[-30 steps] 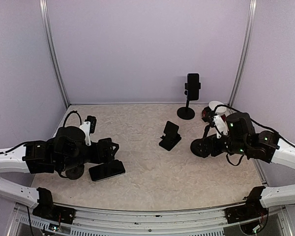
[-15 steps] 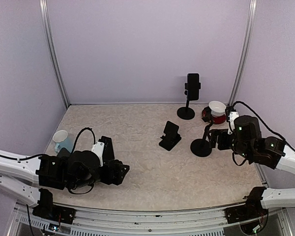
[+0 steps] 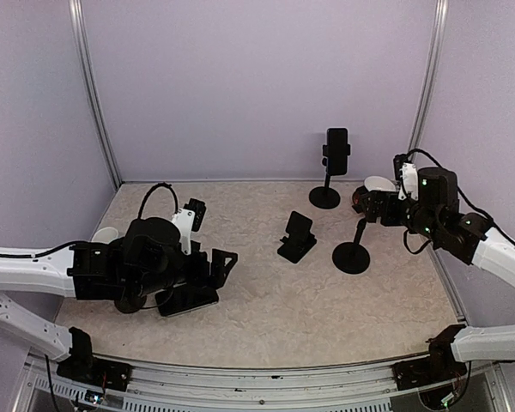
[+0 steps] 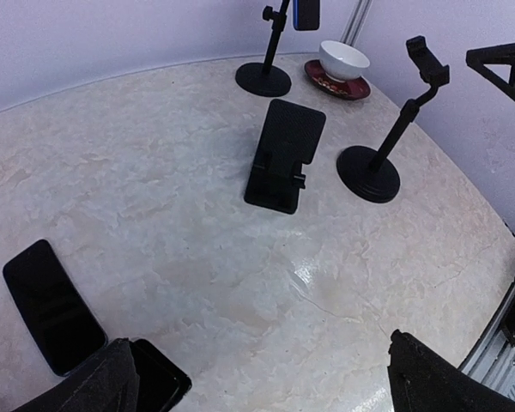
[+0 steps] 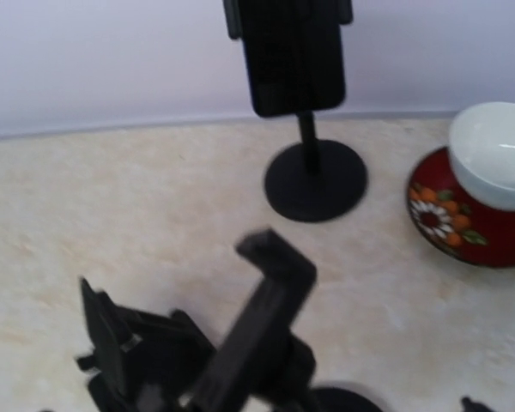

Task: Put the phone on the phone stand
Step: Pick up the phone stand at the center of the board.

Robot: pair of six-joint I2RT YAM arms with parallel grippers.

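Well, the phone (image 4: 50, 306) lies flat on the table (image 4: 154, 197). In the left wrist view it is close to the left claw (image 4: 259, 343), at about 8 o'clock. Its long side runs from 11 to 5 o'clock. That claw is spread wide and holds nothing. The small stand (image 4: 279, 154) sits further off at 12 o'clock. The right claw (image 3: 369, 210), also spread and empty, is far from the phone, beside the pole stand (image 4: 371, 167). I think the left claw should go for it.
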